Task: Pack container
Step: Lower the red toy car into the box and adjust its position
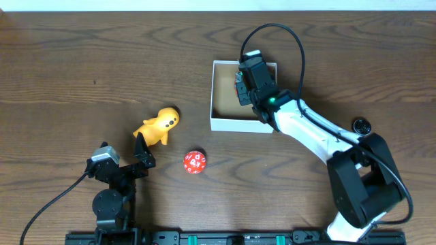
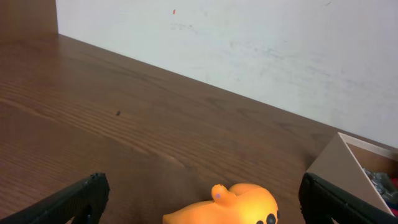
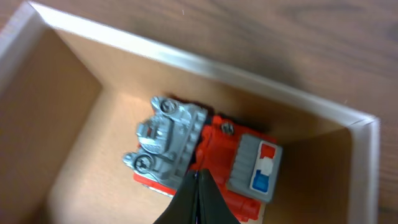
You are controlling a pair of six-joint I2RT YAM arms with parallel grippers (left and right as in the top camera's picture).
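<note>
Ok, overhead: container [image 1: 238,124] sits right of centre on the wood table [image 1: 68,68], with the right gripper [image 1: 244,92] down over its right side. The yellow toy [image 1: 158,124] and red die [image 1: 195,162] lie outside it, to the left. The left gripper [image 1: 144,153] is just below the yellow toy. Left wrist: left gripper [image 2: 204,186] fingers [image 2: 81,199] spread wide, yellow toy [image 2: 230,204] between them low in frame, not touched; container [image 2: 336,162] corner at far right. Right wrist: right gripper [image 3: 199,177] tips pressed together, directly above a red-and-grey toy truck [image 3: 205,162] resting on the container [image 3: 186,59] floor near a corner.
</note>
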